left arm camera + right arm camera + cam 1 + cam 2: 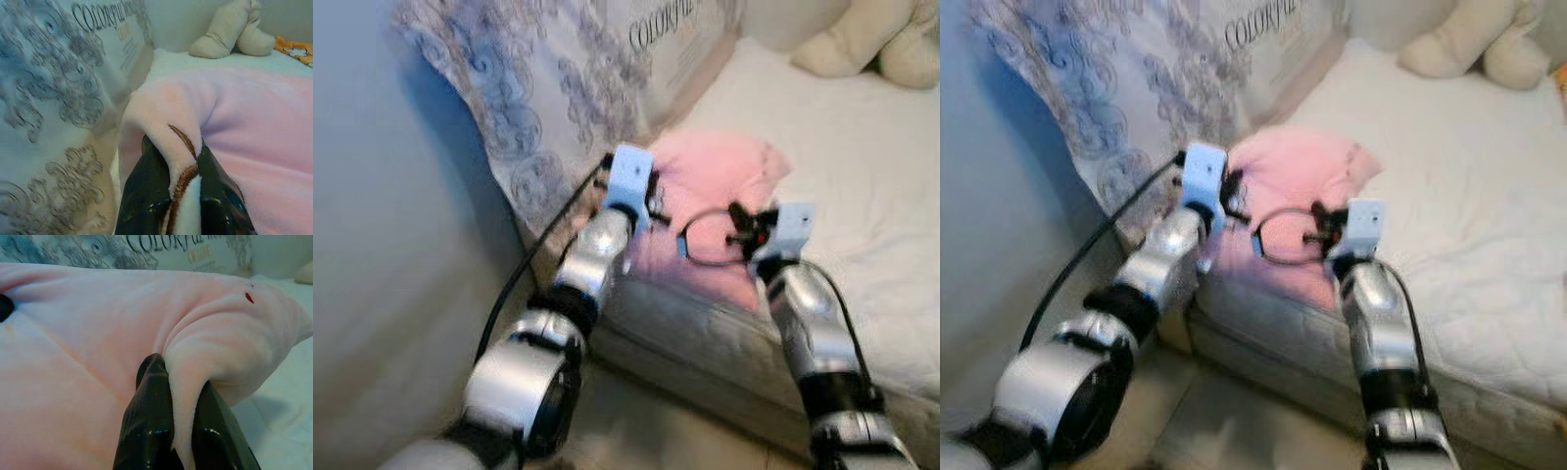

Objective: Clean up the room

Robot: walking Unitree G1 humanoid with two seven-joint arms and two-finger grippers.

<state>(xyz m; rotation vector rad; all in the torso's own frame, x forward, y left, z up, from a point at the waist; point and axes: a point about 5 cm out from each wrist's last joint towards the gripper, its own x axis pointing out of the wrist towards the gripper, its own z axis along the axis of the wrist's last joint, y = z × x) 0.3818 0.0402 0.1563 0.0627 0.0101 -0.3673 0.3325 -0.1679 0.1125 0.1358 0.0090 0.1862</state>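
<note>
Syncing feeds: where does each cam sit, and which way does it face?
Left eye: head, looking down at the bed; both arms show.
Right eye: same scene, shifted.
Left wrist: along the left gripper, jaws shut on the pink blanket.
Right wrist: along the right gripper, also pinching it.
Shared: both wrist views show the blanket and printed bag.

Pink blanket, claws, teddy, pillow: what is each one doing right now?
Blanket: lying on the bed, pinched at two spots.
Left claw: shut on the blanket's brown-stitched edge.
Right claw: shut on a fold of the blanket.
Teddy: lying on the bed, untouched.
Pillow: leaning upright beside the blanket.
</note>
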